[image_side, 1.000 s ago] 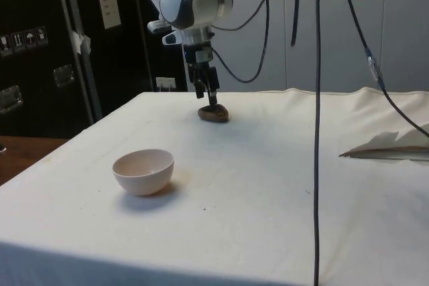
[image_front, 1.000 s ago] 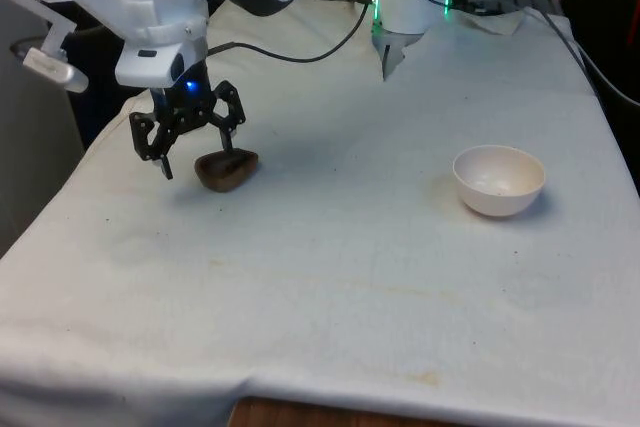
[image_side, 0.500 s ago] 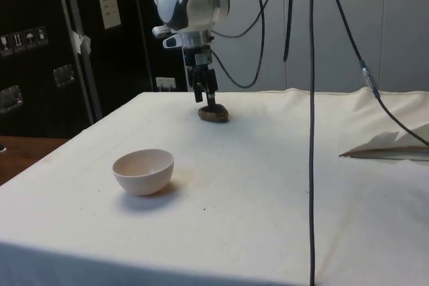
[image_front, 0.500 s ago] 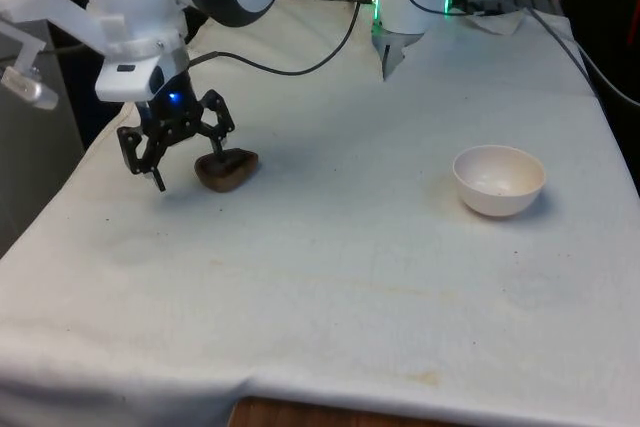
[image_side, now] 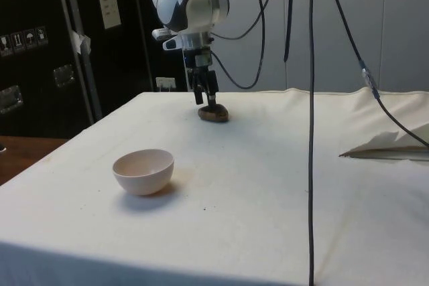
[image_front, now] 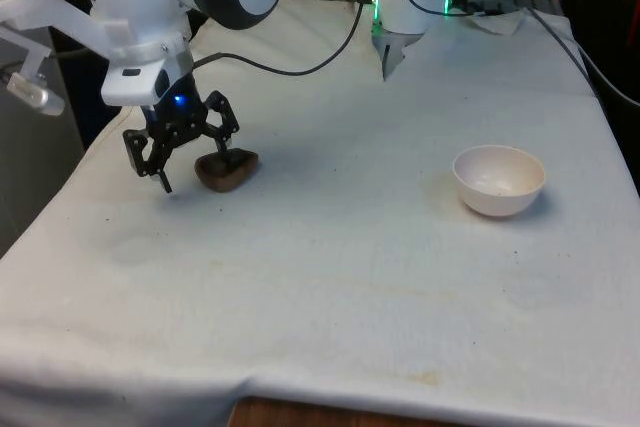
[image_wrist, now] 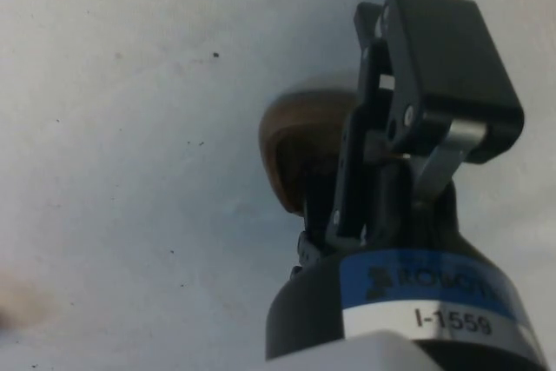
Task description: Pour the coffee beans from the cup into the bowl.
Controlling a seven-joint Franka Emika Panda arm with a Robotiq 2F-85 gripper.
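White cloth (image_front: 330, 277) over the table, perhaps faintly stained; hanging black cables (image_side: 310, 132).

front, side, wrist: shared cup (image_front: 226, 168)

A: Which markings can be read?

B: In the wrist view, a blue band (image_wrist: 434, 277) around the black body of the hand (image_wrist: 382, 171) carries dark letters beginning "ROBOT", the rest cut off at the edge. Beneath it, a white label (image_wrist: 434, 323) reads "I-1559".

A: Anything else?

B: In the side view, a pale notice (image_side: 108, 4) and small symbol stickers (image_side: 27, 39) are fixed to the dark cabinets (image_side: 40, 65); their contents are too small to read.
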